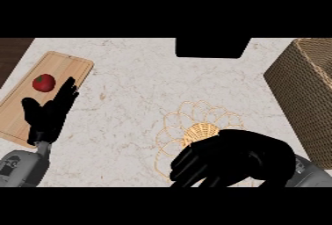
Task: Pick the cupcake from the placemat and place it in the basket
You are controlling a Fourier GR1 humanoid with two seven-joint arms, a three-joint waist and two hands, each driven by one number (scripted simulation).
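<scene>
Altogether one cupcake [200,132], one placemat [178,117], one basket [303,92], one tomato [44,82], one board [68,66]

I look steeply down on a pale, marble-patterned counter top [130,88] with faint brown veins, evenly lit and filling nearly my whole view. A strip of dark brown wood [12,50] shows past its far left corner. A black block [213,47] sits at the far edge.

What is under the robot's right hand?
The right hand lies over a gold flower-shaped placemat. A tan ribbed piece peeks out at its upper edge, the placemat's woven middle. Everything else beneath the hand is covered.
</scene>
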